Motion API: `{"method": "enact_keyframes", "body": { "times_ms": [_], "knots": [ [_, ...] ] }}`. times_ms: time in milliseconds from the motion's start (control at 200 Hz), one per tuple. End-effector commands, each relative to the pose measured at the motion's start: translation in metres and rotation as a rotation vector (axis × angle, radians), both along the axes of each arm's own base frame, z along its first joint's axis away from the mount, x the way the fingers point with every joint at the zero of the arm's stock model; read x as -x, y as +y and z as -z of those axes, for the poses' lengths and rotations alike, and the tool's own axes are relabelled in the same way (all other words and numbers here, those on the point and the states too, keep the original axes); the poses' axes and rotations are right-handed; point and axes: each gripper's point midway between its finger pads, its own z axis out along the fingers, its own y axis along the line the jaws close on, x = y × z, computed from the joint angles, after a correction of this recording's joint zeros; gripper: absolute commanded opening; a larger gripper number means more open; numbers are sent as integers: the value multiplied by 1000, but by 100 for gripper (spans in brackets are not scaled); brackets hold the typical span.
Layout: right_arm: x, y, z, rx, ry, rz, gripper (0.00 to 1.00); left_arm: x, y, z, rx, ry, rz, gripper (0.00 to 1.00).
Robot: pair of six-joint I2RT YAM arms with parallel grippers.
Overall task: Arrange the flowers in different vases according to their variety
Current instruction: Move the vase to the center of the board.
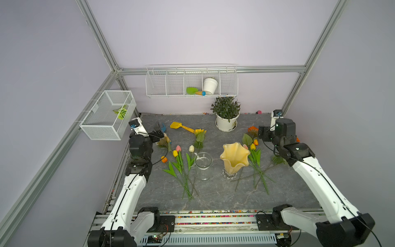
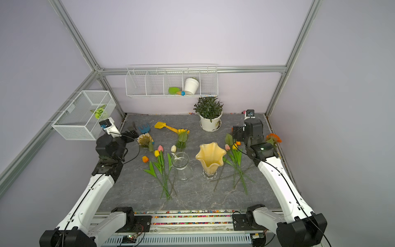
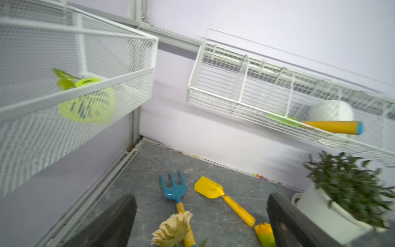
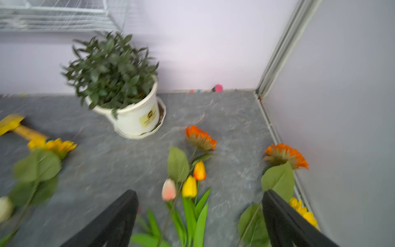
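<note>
Glass vases both empty: sorting not yet begun

Both of my hands are spread wide and carry nothing. My left hand (image 3: 201,197) hangs near the back left corner of the counter (image 1: 213,198). It is above a cream sunflower head (image 3: 174,228) that lies over the handle of a blue toy fork (image 3: 174,189). My right hand (image 4: 198,192) hangs near the right edge, above three tulips (image 4: 189,186) in pink, yellow and orange. Beyond them lies an orange sunflower head (image 4: 201,139), and a second orange head (image 4: 286,155) lies close to the right edge.

Further out, four more tulips (image 1: 178,162) lie fanned between the left edge and the clear vase (image 1: 203,166). A yellow sunflower (image 1: 199,131) lies toward the back edge. The clear vase and the yellow vase (image 1: 234,158) stand upright side by side mid-counter, and I see no stem in either.

By my reckoning nothing is done. Every flower remains to be lifted, tulips to one vase and sunflowers to the other.
</note>
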Motion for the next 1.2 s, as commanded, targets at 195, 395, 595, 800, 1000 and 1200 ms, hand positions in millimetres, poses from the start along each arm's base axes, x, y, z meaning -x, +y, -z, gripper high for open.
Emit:
{"method": "enact_keyframes", "body": {
  "times_ms": [195, 395, 595, 800, 1000, 1200],
  "knots": [
    [85, 53, 37, -160, 393, -226, 95, 30, -81, 4, 54, 327, 442, 100],
    [101, 77, 41, -256, 475, -317, 95, 53, -111, 11, 9, 405, 602, 100],
    [111, 85, 50, -262, 570, -354, 95, 60, -131, 17, -28, 438, 691, 100],
    [101, 91, 51, -261, 587, -369, 94, 55, -140, 20, -36, 442, 702, 100],
    [86, 96, 49, -247, 570, -377, 94, 53, -144, 19, -38, 434, 708, 100],
    [73, 100, 58, -224, 587, -382, 89, 52, -152, 29, -36, 464, 730, 100]
  ]
}}
